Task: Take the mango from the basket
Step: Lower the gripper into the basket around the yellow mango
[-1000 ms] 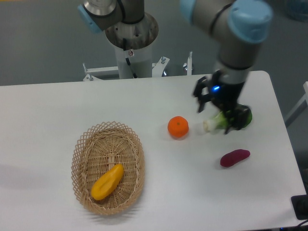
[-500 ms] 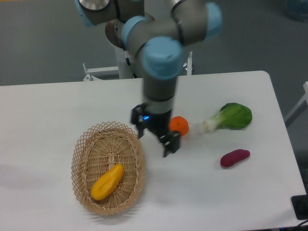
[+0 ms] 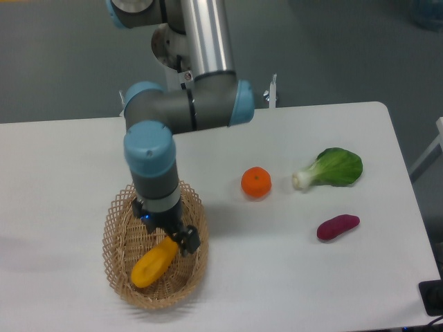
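Observation:
The mango (image 3: 152, 264), a smooth yellow-orange fruit, lies slanted in the oval wicker basket (image 3: 113, 238) at the front left of the table. My gripper (image 3: 166, 230) hangs nearly straight down above the basket, right over the mango's upper right end. Its jaws stand open, one finger (image 3: 189, 241) showing on the right near the basket wall; the other is mostly hidden under the wrist. The mango still rests on the basket floor. I cannot tell whether the fingers touch it.
A round orange (image 3: 256, 182) sits at the table's middle. A green leafy vegetable (image 3: 333, 168) lies to its right, with a purple sweet potato (image 3: 338, 226) in front of it. The arm's base (image 3: 188, 62) stands at the back edge.
The gripper has swung left from beside the leafy vegetable, past the orange, and come down toward the basket, above the mango. No object has moved.

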